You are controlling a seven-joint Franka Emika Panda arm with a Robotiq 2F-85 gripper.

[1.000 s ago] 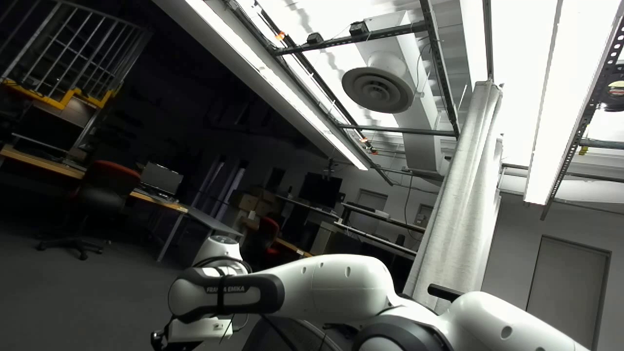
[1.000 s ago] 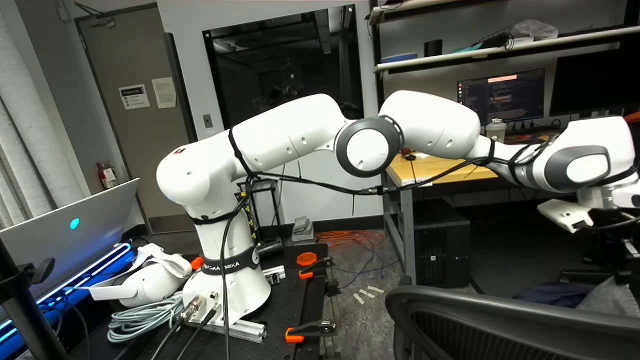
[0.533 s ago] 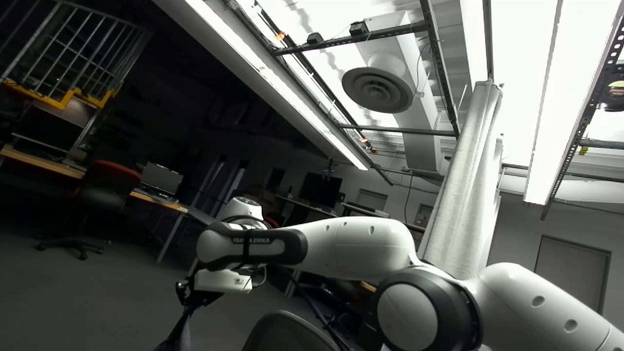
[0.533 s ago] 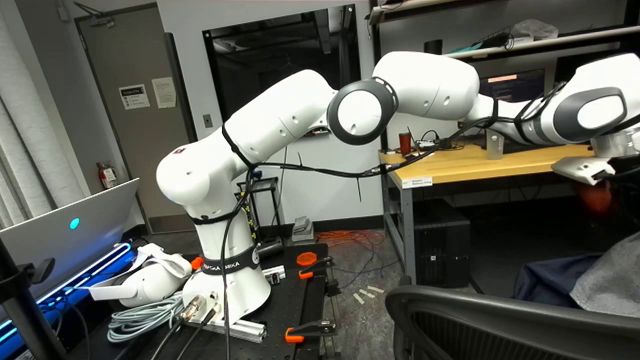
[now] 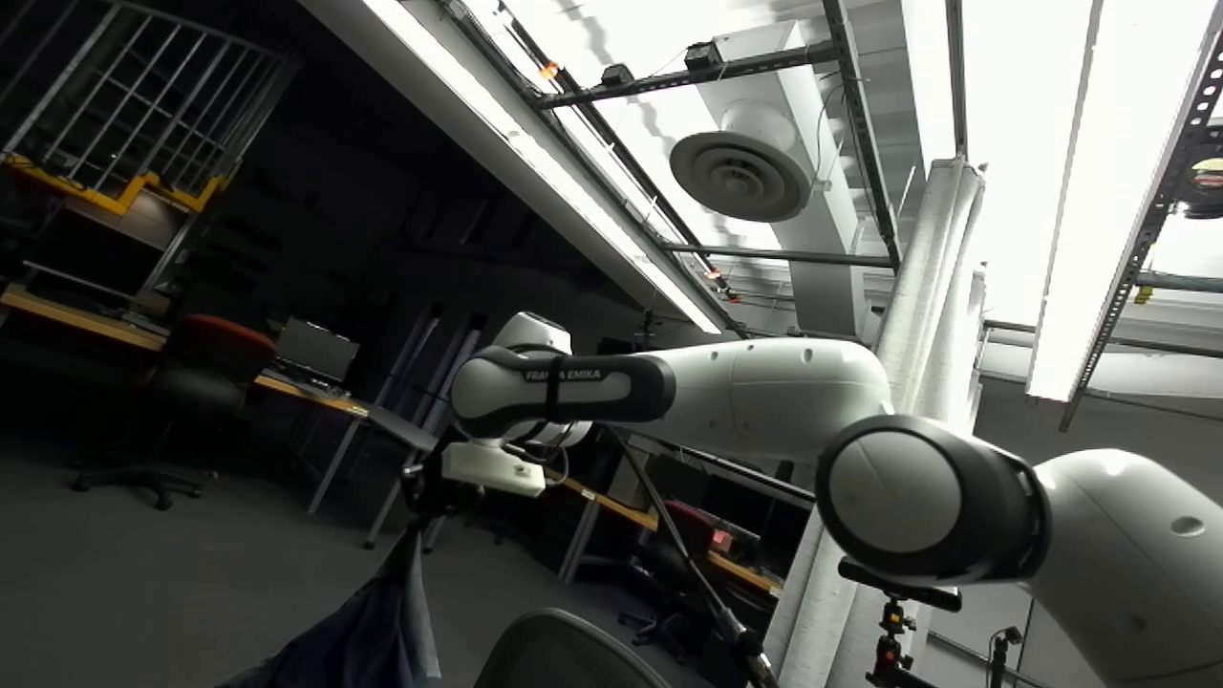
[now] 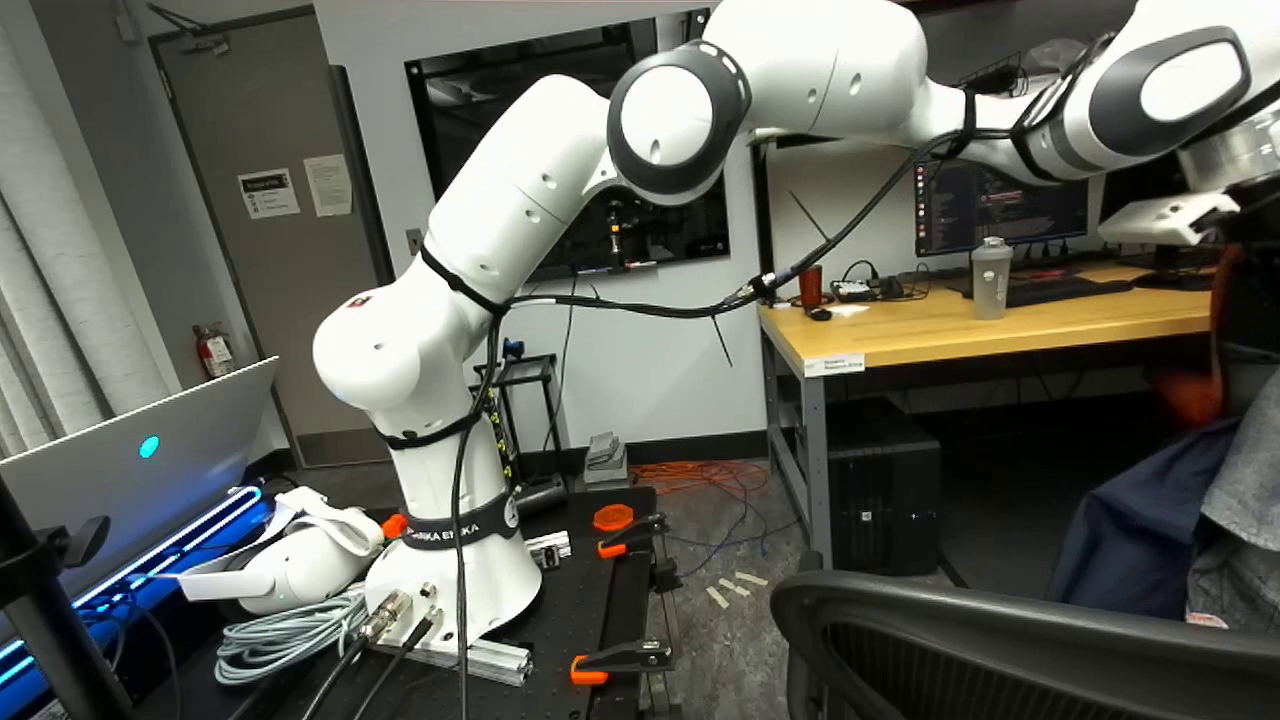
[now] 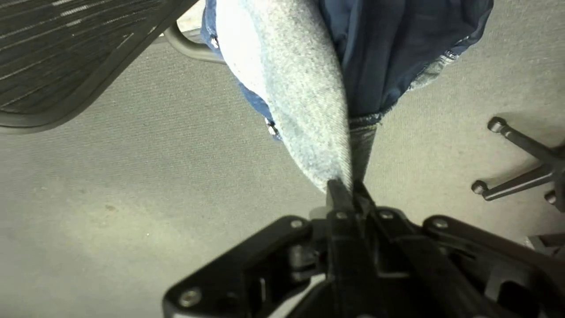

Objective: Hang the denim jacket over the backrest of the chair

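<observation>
Robotiq gripper (image 7: pixel 350 190), its jaws clamped tight together, held a gathered fold of the denim jacket (image 7: pixel 304 88), which dangled below in navy and faded grey. In both exterior views, the garment hung near the round-topped mesh chair (image 6: pixel 1030 632). A shaker bottle (image 6: pixel 991 280) stood on the wooden desk (image 6: pixel 900 338) beyond.

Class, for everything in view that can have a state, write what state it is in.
Black two-fingered pincer: shut on the navy-and-grey denim jacket.
Denim jacket: hanging limp from the pincer.
Dark-grey, round-topped mesh chair: jacket not yet over it.
Silver laptop: open, glowing blue.
Flat black monitor: on.
Translucent grey bottle: upright.
Long white ceiling light: lit.
</observation>
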